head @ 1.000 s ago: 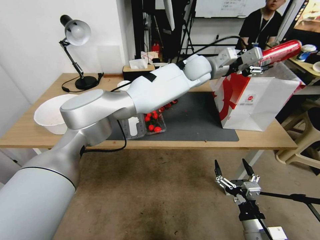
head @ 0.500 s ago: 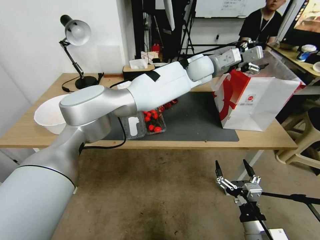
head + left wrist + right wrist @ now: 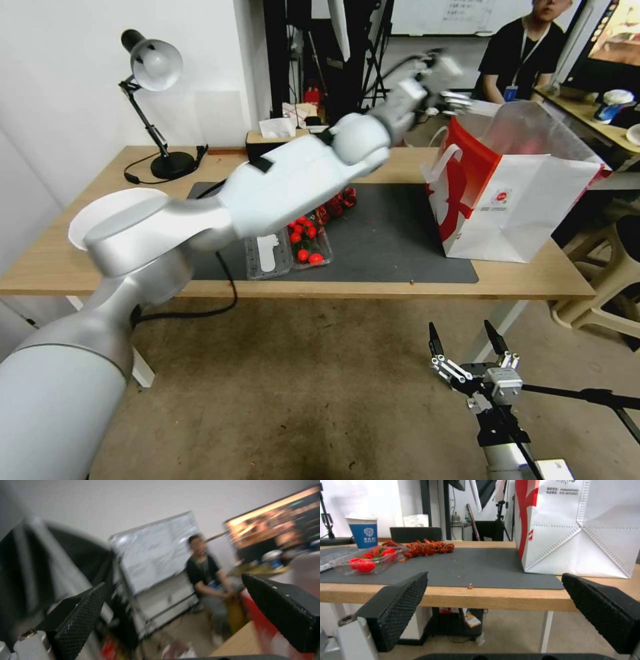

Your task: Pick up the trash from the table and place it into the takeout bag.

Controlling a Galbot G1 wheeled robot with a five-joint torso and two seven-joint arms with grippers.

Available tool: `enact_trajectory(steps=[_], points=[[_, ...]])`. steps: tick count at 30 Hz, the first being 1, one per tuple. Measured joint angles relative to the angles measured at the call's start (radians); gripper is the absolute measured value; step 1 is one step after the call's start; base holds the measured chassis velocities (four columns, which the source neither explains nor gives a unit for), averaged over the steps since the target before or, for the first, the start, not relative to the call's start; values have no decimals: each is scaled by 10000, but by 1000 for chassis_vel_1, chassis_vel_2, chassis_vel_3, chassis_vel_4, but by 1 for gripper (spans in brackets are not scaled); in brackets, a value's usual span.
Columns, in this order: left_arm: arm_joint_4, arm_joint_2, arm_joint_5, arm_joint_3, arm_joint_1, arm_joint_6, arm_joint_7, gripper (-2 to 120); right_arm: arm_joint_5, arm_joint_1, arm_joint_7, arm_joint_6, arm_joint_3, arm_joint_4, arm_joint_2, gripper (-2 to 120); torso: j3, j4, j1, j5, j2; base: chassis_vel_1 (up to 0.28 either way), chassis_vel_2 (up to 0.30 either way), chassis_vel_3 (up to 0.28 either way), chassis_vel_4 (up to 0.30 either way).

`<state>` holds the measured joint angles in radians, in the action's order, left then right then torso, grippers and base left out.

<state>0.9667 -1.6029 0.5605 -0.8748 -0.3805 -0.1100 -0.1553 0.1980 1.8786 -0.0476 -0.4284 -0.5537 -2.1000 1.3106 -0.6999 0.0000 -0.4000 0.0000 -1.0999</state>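
Note:
The takeout bag (image 3: 527,200), white with red sides, stands open on the right end of the table (image 3: 527,285); it also shows in the right wrist view (image 3: 586,530). My left gripper (image 3: 445,75) is raised above and behind the bag's left rim, and the left wrist view shows the gripper (image 3: 173,615) open and holding nothing. Trash lies on the dark mat (image 3: 400,233): a clear tray of red pieces (image 3: 308,245), red shells (image 3: 423,547) and a blue-and-white paper cup (image 3: 365,531). My right gripper (image 3: 461,333) hangs open in front of the table.
A white bowl (image 3: 81,225) sits at the table's left end behind my left arm. A desk lamp (image 3: 153,67) and a tissue box (image 3: 277,137) stand at the back. A stool (image 3: 600,267) is beside the table's right end.
A second ago my left gripper held a red can over the bag. It let the can go, and has since swung to the left. The right arm has stayed put.

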Motion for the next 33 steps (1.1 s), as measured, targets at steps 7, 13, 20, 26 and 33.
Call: enact_trajectory(steps=[7,13,20,26,33], points=[[678,571,921,428,380,187,1237,100,-14,45,25,-45,43,0,50,100,0,-7,0,0,0,0,0,0,0],[2047,1888,1614,1732,1563,1098,4222,100,-27,36,24,-24,68,0,24,100,-1,3,0,-4,0,0,0,0,0],[4192,2844,1761,2878,3615,2552,8449,100,38,-29,18,11,42,91,-4,100,0,-1,0,-4,-1,0,0,0,0],[4907,3349,1074,3276,4414,2704,9710,100,98,-86,18,16,43,168,-41,100,0,-2,0,-1,0,0,0,0,0],[5945,4381,441,4031,5919,2656,9843,100,161,-104,18,23,52,244,-154,100,0,1,0,-2,0,0,0,0,0]])
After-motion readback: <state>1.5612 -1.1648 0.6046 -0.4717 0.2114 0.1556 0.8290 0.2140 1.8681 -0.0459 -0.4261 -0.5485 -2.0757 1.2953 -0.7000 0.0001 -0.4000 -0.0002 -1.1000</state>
